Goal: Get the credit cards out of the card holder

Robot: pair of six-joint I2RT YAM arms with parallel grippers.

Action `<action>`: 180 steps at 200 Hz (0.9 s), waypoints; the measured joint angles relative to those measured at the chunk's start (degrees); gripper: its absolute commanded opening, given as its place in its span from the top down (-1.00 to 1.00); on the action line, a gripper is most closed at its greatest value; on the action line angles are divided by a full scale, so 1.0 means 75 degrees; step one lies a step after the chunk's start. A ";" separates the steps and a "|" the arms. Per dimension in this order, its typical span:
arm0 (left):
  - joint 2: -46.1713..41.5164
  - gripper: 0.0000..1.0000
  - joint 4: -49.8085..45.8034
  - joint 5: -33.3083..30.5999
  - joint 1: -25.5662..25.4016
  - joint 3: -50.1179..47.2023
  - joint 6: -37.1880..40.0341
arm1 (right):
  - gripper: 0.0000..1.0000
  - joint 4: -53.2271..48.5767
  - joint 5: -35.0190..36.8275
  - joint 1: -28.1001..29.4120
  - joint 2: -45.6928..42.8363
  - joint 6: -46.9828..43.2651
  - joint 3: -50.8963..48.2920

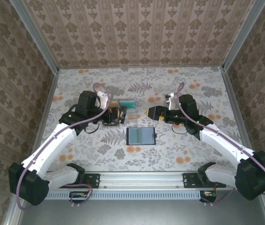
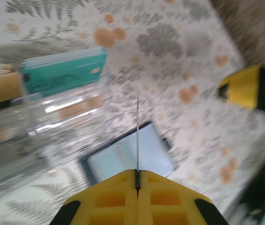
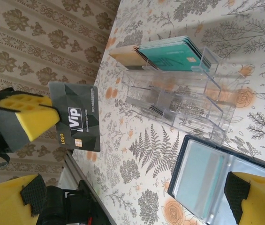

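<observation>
Work surface: the table (image 1: pixel 179 154) is covered with a pale print of grey ferns and orange flowers.

Enclosure: 3 walls (image 1: pixel 137 28) in beige damask wallpaper meet at metal corner posts (image 1: pixel 34 35). A metal rail (image 1: pixel 141 177) runs along the near edge by both arm bases.

Card holder (image 3: pixel 179 101): clear plastic, standing near the table centre. Slots at 1 end contain teal cards (image 3: pixel 172 56) and orange-yellow cards (image 3: pixel 125 56). A flat black-edged rectangle (image 1: pixel 140 136) lies on the table near the holder.

Left gripper (image 2: pixel 137 180): closed on 1 black card (image 3: pixel 78 123), held above the table beside the holder.

Right gripper (image 1: pixel 153 112): jaws fully apart, holding nothing.
</observation>
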 measured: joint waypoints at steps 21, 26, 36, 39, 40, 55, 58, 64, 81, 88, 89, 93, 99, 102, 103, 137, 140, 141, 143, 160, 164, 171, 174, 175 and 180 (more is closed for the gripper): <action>-0.0195 1.00 -0.0749 -0.0647 -0.0003 0.0032 0.1649 | -1.00 -0.0125 0.0052 -0.0070 -0.0114 -0.0073 -0.0006; -0.0224 1.00 -0.0895 -0.0801 -0.0003 0.0047 0.2011 | -1.00 -0.0140 0.0076 -0.0082 -0.0140 -0.0102 -0.0009; -0.0262 1.00 -0.1119 -0.1090 -0.0023 0.0061 0.2725 | -1.00 -0.0181 0.0105 -0.0122 -0.0187 -0.0152 -0.0012; -0.0274 1.00 -0.1169 -0.1180 -0.0038 0.0061 0.2900 | -1.00 -0.0201 0.0108 -0.0134 -0.0207 -0.0166 -0.0012; -0.0274 1.00 -0.1198 -0.1233 -0.0044 0.0061 0.3028 | -1.00 -0.0207 0.0108 -0.0137 -0.0210 -0.0169 -0.0012; -0.0286 1.00 -0.1440 -0.1617 -0.0076 0.0061 0.4025 | -1.00 -0.0254 0.0131 -0.0198 -0.0268 -0.0195 -0.0015; -0.0286 1.00 -0.1475 -0.1699 -0.0099 0.0061 0.4188 | -1.00 -0.0259 0.0131 -0.0210 -0.0277 -0.0198 -0.0015; -0.0286 1.00 -0.1527 -0.1871 -0.0128 0.0058 0.4552 | -1.00 -0.0268 0.0131 -0.0233 -0.0291 -0.0204 -0.0015; -0.0283 1.00 -0.1582 -0.2346 -0.0277 0.0052 0.5552 | -1.00 -0.0274 0.0137 -0.0294 -0.0321 -0.0227 -0.0015; -0.0283 1.00 -0.1571 -0.2553 -0.0376 0.0015 0.5986 | -1.00 -0.0280 0.0137 -0.0315 -0.0329 -0.0233 -0.0015; -0.0283 1.00 -0.1568 -0.2576 -0.0388 0.0009 0.6030 | -1.00 -0.0283 0.0137 -0.0323 -0.0329 -0.0233 -0.0015; -0.0283 1.00 -0.1562 -0.2696 -0.0434 -0.0017 0.6222 | -1.00 -0.0286 0.0137 -0.0329 -0.0332 -0.0239 -0.0015; -0.0277 1.00 -0.1527 -0.2897 -0.0551 -0.0099 0.6621 | -1.00 -0.0294 0.0137 -0.0347 -0.0335 -0.0251 -0.0015; -0.0265 1.00 -0.1495 -0.2984 -0.0618 -0.0149 0.6825 | -1.00 -0.0300 0.0137 -0.0358 -0.0335 -0.0254 -0.0015; -0.0262 1.00 -0.1486 -0.3008 -0.0632 -0.0160 0.6869 | -1.00 -0.0300 0.0137 -0.0361 -0.0335 -0.0254 -0.0015; 0.0009 1.00 -0.1017 -0.3719 -0.1052 -0.0854 0.8545 | -1.00 -0.0402 0.0146 -0.0443 -0.0335 -0.0309 -0.0015; 0.0044 1.00 -0.0976 -0.3745 -0.1052 -0.0892 0.8647 | -1.00 -0.0420 0.0146 -0.0452 -0.0338 -0.0312 -0.0015; 0.0064 1.00 -0.0953 -0.3762 -0.1052 -0.0906 0.8696 | -1.00 -0.0420 0.0146 -0.0452 -0.0335 -0.0312 -0.0015; 0.0085 1.00 -0.0944 -0.3771 -0.1052 -0.0921 0.8734 | -1.00 -0.0423 0.0146 -0.0455 -0.0335 -0.0315 -0.0015; 0.0306 1.00 -0.0670 -0.3885 -0.1055 -0.1020 0.9192 | -1.00 -0.0440 0.0152 -0.0490 -0.0335 -0.0329 -0.0015; 0.0356 1.00 -0.0583 -0.3911 -0.1055 -0.1043 0.9294 | -1.00 -0.0440 0.0152 -0.0498 -0.0335 -0.0338 -0.0015; 0.0425 1.00 -0.0425 -0.3943 -0.1055 -0.1087 0.9448 | -1.00 -0.0440 0.0152 -0.0510 -0.0335 -0.0344 -0.0015; 0.0446 1.00 -0.0356 -0.3958 -0.1055 -0.1110 0.9503 | -1.00 -0.0443 0.0152 -0.0510 -0.0335 -0.0344 -0.0015; 0.0452 1.00 -0.0338 -0.3960 -0.1058 -0.1119 0.9518 | -1.00 -0.0443 0.0152 -0.0510 -0.0335 -0.0344 -0.0015; 0.0490 1.00 -0.0213 -0.3984 -0.1064 -0.1163 0.9611 | -1.00 -0.0443 0.0152 -0.0525 -0.0335 -0.0344 -0.0015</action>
